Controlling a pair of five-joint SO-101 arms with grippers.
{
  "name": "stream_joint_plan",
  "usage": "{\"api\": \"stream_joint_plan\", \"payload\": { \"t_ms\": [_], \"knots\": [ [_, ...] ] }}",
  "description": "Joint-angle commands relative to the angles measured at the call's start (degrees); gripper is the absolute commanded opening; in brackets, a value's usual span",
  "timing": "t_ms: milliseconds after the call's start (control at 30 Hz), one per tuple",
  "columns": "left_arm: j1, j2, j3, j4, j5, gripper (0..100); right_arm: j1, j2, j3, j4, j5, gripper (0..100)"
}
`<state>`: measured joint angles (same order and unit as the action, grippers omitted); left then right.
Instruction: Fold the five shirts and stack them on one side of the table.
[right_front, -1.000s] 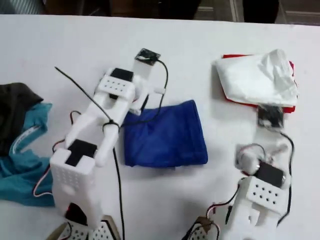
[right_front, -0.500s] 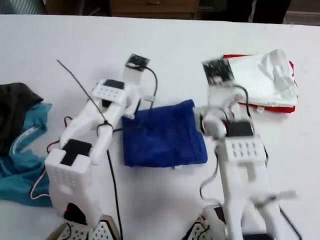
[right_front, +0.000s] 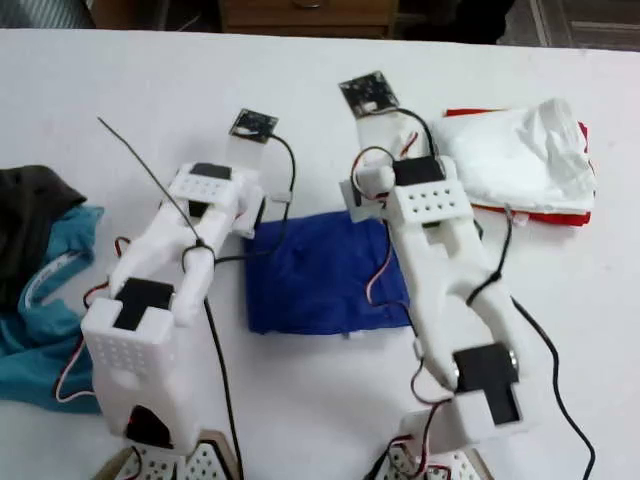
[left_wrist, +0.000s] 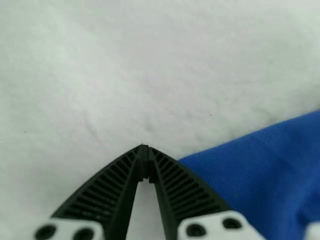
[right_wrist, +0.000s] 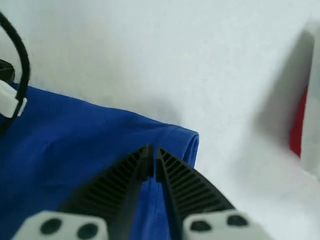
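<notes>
Shirts lie on the flat white table (right_front: 150, 90) under my two arms. The folded blue cloth shirt (right_front: 325, 270) sits in the middle of the high view, flat on the table, between my arms. My left arm (right_front: 165, 265) comes up from the bottom left of that view and ends by the upper left corner of the blue shirt. My left gripper (left_wrist: 144, 152) has its two black ribbed jaws pressed together at the tips, with nothing between them. It is over bare table, just beside the edge of the blue shirt. My right arm (right_front: 440, 250) comes up from the bottom right and lies across the right side of the blue shirt. My right gripper (right_wrist: 152, 155) is squeezed tight too, with just a thin crack between the jaws, and I see no cloth in it. It is over a corner of the blue shirt. In the upper right of the high view a folded white shirt (right_front: 520, 155) lies on top of a red shirt (right_front: 580, 218). At the left edge a crumpled black shirt (right_front: 30, 215) touches a bunched teal shirt (right_front: 45, 335) below it.
</notes>
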<state>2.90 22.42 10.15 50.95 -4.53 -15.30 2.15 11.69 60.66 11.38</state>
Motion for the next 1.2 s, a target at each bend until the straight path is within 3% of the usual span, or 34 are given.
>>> {"api": "stream_joint_plan", "payload": {
  "t_ms": [0,267,467,767,867,1033,1167],
  "knots": [
    [-0.18,-2.99,0.13,-0.7,0.44,3,1.98,4.09,-1.93,0.04,-0.53,1.9],
    [-0.18,-2.9,0.13,-0.7,0.44,3,9.27,14.11,-2.2,-3.91,-0.35,1.9],
    [-0.18,-0.7,-0.48,-1.58,0.44,3,9.1,14.81,-3.78,-4.88,-0.35,1.9],
    [-0.18,-0.7,-0.48,-1.49,0.44,3,8.66,3.21,-11.25,7.34,-0.44,2.2],
    [-0.18,-0.7,-0.48,-1.49,0.44,3,6.99,1.71,-11.16,15.25,-0.62,10.2],
    [-0.18,-0.7,-0.57,-1.49,0.44,3,1.19,1.8,-11.16,21.85,-0.79,35.3],
    [-0.18,-0.7,-0.57,-1.49,0.44,3,-3.47,3.3,-11.16,21.05,-0.97,39.7]
  ]
}}
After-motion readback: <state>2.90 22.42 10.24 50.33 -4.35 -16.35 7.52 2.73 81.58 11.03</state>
